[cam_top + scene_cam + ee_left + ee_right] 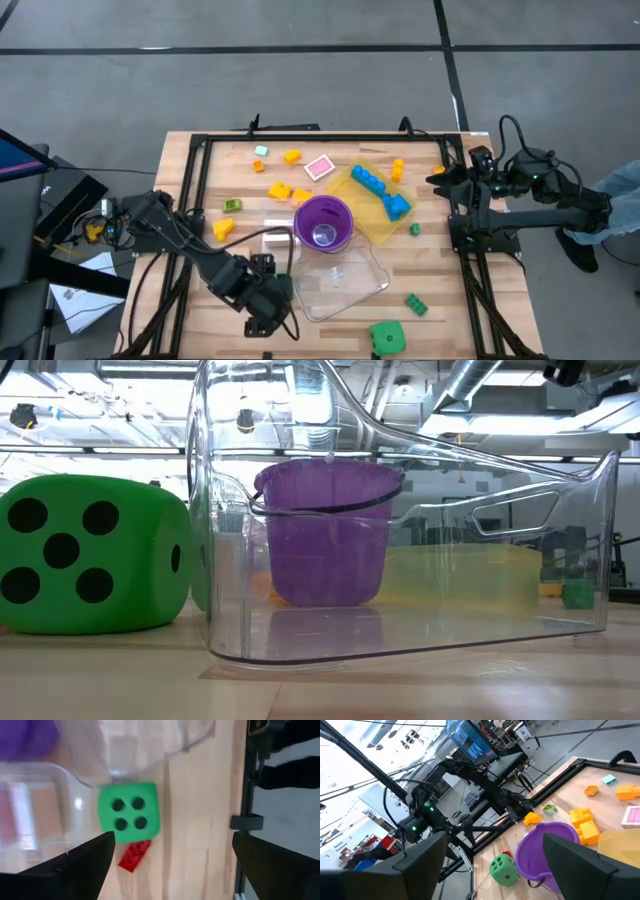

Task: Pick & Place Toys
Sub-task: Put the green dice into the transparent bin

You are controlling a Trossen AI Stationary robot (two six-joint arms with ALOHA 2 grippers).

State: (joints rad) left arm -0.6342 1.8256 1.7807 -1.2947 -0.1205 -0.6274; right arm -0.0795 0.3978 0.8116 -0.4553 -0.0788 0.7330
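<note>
The left gripper [268,318] hangs near the table's front edge, its 2 fingers [80,867] spread wide with nothing between them. Just ahead of the fingertips in the left wrist view lies a red brick [134,855], touching the underside of a green die [128,812] that shows 4 black dots toward the camera. Beyond the die stands the clear plastic tub [335,280], with the purple cup [324,222] farther on.

The brick's long axis runs at a slant to the line between the fingers, neither along it nor squarely across it, and the brick sits nearer one finger than the other. My judgement is that a grasp of it would need the wrist turned and shifted toward that side, with the die close enough to get in a finger's way.

The right gripper [490,865] waits well apart at the table's right edge, fingers parted and empty. The left arm is far nearer this pair; the other bricks, such as the blue ones [370,180], lie farther off past the cup.
</note>
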